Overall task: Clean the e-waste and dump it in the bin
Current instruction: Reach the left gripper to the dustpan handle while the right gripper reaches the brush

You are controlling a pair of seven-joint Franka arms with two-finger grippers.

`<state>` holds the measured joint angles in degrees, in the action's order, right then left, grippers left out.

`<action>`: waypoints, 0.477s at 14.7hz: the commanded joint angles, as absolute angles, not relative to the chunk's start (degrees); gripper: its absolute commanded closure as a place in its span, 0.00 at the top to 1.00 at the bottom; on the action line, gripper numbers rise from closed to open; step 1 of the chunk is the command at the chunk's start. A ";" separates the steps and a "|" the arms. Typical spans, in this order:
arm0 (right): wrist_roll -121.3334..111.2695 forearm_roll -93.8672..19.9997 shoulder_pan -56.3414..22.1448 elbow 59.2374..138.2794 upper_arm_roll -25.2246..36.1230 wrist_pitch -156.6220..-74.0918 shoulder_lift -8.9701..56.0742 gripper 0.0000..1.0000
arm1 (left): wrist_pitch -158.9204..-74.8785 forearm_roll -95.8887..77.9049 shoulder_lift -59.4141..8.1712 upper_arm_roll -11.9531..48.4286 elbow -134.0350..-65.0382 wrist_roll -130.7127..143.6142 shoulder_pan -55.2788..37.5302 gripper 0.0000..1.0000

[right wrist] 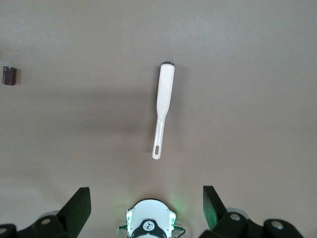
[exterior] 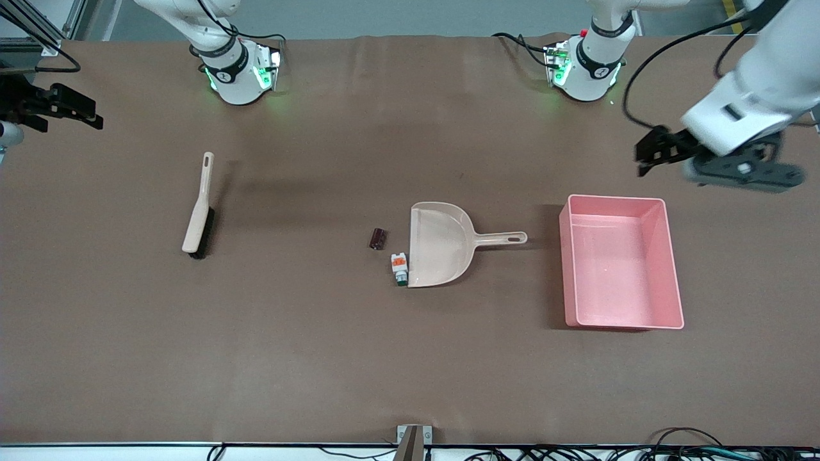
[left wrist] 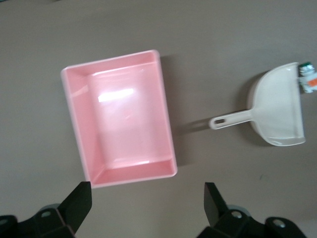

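Observation:
The e-waste is two tiny parts on the table. A dark maroon-black block (exterior: pixel 378 238) lies beside the beige dustpan's (exterior: pixel 442 246) mouth. A white-silver piece (exterior: pixel 400 267) with an orange mark and green tip touches the mouth's edge, nearer the front camera. The empty pink bin (exterior: pixel 615 269) stands past the dustpan's handle, toward the left arm's end. My left gripper (exterior: pixel 648 153) is open and empty, up over the table beside the bin; its wrist view shows the bin (left wrist: pixel 119 119), the dustpan (left wrist: pixel 277 111) and the white piece (left wrist: pixel 307 78). My right gripper (exterior: pixel 90 112) is open and empty, up at the right arm's end.
A beige brush (exterior: pixel 198 211) with dark bristles lies toward the right arm's end; it also shows in the right wrist view (right wrist: pixel 163 106), with the dark block (right wrist: pixel 9 76) at the edge. The two arm bases (exterior: pixel 240 73) (exterior: pixel 586 70) stand along the table's edge farthest from the front camera.

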<state>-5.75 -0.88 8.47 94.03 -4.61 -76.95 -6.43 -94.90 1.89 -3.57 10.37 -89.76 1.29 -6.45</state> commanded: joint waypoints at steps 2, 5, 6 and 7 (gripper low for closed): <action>-5.19 -1.23 8.79 100.26 -4.75 -78.39 -9.13 1.00 | -101.40 0.70 -10.18 17.91 -88.68 -2.00 -6.50 1.00; -5.19 -1.23 8.26 110.79 -5.01 -86.36 -13.87 1.00 | -108.27 0.79 -14.92 23.18 -90.26 -7.01 -6.50 1.00; -5.27 -1.23 8.35 114.92 -4.92 -89.96 -14.84 1.00 | -109.67 0.88 -16.51 24.86 -90.35 -8.16 -6.59 1.00; -5.27 -1.23 8.61 119.31 -4.66 -93.92 -15.29 1.00 | -111.69 1.05 -18.09 26.27 -90.87 -9.30 -6.68 1.00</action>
<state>-5.75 -0.92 8.35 107.75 -4.87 -86.63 -10.10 -108.80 1.76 -15.56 23.68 -90.71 -5.94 -7.18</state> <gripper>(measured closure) 0.000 0.000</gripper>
